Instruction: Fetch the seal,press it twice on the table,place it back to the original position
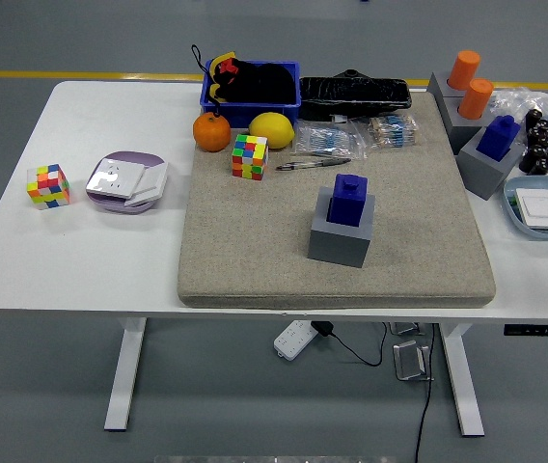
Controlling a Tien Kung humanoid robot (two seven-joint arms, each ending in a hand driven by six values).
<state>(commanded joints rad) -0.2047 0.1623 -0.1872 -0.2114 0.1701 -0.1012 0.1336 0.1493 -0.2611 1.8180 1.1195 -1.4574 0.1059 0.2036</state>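
Grey floor with a yellow line along the far side; white table [81,260] on white legs, with a beige felt mat [255,251] covering its middle and right part.

Blue seal [349,200] stands upright in a grey block holder [340,239], on the mat, a little right of centre and toward the near half. Its long axis is vertical, with a small knob on top. A second blue seal [498,136] sits in its own grey holder off the mat at the right edge, beside two orange cylinders [469,83].

Neither robot hand is in the picture, so I cannot tell whether the fingers are spread or curled.

Nothing is holding the seal; by the look of it, the fetch has not begun.

Key relation: the seal lies right of the table's midline, so the right arm, entering from the right, would likely have the shorter reach. Bare mat lies in front of and to the left of the holder, enough room for pressing.

Other items: puzzle cube [250,156], pen [311,164], orange [211,132], lemon [271,129], all behind the seal.
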